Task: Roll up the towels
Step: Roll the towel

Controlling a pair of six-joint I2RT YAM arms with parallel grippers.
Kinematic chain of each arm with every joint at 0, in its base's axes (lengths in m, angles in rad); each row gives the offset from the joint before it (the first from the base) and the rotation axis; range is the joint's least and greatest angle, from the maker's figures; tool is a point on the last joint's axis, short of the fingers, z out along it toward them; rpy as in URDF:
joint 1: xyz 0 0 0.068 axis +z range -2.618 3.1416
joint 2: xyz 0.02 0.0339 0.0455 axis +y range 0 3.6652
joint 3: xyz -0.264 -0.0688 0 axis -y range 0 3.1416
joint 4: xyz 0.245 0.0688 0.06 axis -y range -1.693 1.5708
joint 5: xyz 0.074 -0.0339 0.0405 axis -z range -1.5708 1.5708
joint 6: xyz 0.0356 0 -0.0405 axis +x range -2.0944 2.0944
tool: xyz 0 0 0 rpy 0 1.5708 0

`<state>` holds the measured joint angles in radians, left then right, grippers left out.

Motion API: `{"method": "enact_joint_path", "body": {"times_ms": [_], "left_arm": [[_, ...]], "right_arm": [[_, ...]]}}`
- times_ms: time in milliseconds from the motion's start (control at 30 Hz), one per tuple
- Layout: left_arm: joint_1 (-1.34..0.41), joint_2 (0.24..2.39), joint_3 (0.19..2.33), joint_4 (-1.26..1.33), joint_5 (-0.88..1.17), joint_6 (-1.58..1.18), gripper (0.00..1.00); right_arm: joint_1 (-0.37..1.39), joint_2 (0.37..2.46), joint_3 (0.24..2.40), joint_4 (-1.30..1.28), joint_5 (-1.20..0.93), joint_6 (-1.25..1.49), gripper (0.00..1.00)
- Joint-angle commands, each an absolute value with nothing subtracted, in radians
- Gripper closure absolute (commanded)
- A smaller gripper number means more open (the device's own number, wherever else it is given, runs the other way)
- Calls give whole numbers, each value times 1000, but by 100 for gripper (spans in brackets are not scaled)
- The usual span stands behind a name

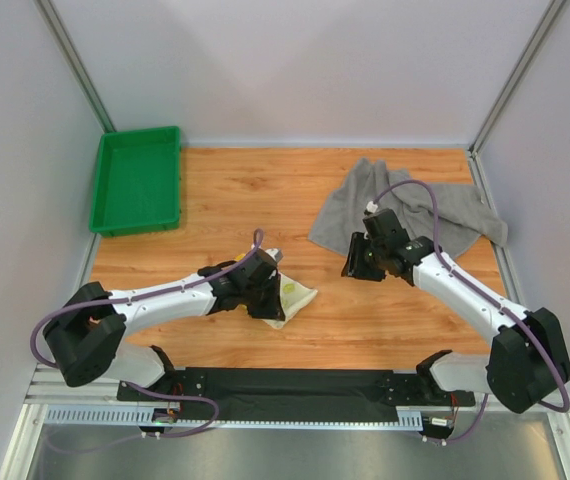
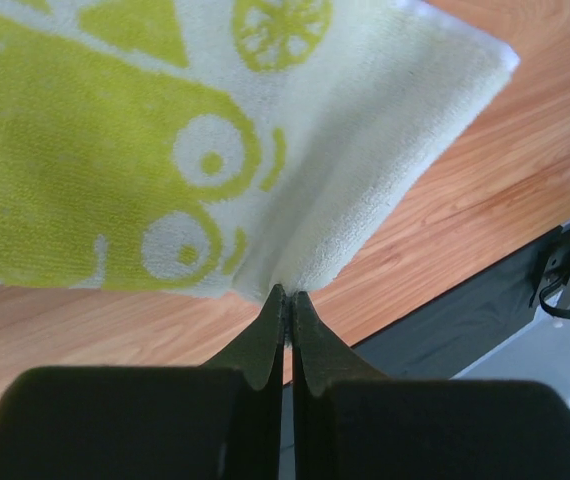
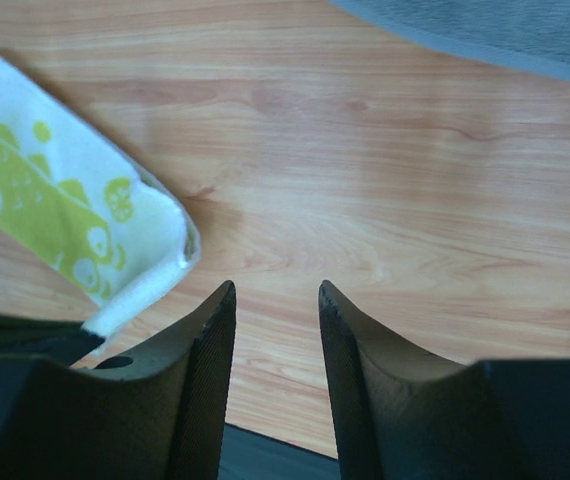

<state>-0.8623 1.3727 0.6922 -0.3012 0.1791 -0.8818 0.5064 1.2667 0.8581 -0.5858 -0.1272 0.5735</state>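
**Left gripper pinches the printed towel, right gripper open beside it**

Nearest us, the printed towel (image 1: pixel 297 296) lies folded on the wooden table (image 1: pixel 265 190), close to its near edge. The left gripper (image 2: pixel 285 292) sits at this towel's left side. Its jaws are pressed together on a fold of the white-and-yellow cloth, which creases up toward the tips. To the right of the printed towel and slightly farther back, the right gripper (image 3: pixel 277 290) hangs over bare wood, jaws apart with nothing between them. In its wrist view we see the towel's corner just off to one side. Farther back and to the right of the printed towel, the grey towel (image 1: pixel 435 205) lies crumpled and unrolled. Far back and to the left of the printed towel, a green tray (image 1: pixel 137 180) stands at the table's corner.
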Motion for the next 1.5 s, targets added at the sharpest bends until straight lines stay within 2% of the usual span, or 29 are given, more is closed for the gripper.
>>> {"method": "enact_joint_path", "body": {"times_ms": [0, 200, 500, 933, 1467], "left_arm": [[-816, 1339, 663, -230, 259, -934, 100], [-769, 1353, 652, -241, 278, -922, 100], [-710, 1405, 667, -307, 272, -897, 100], [-690, 1503, 687, -307, 276, -867, 100], [-692, 1542, 713, -341, 275, -831, 100]], "right_arm": [[525, 1238, 838, -450, -300, 552, 63], [558, 1258, 807, -342, -425, 548, 73], [663, 1338, 815, -236, -514, 505, 76], [744, 1574, 865, -97, -574, 503, 83], [684, 1795, 940, -45, -561, 469, 88]]}}
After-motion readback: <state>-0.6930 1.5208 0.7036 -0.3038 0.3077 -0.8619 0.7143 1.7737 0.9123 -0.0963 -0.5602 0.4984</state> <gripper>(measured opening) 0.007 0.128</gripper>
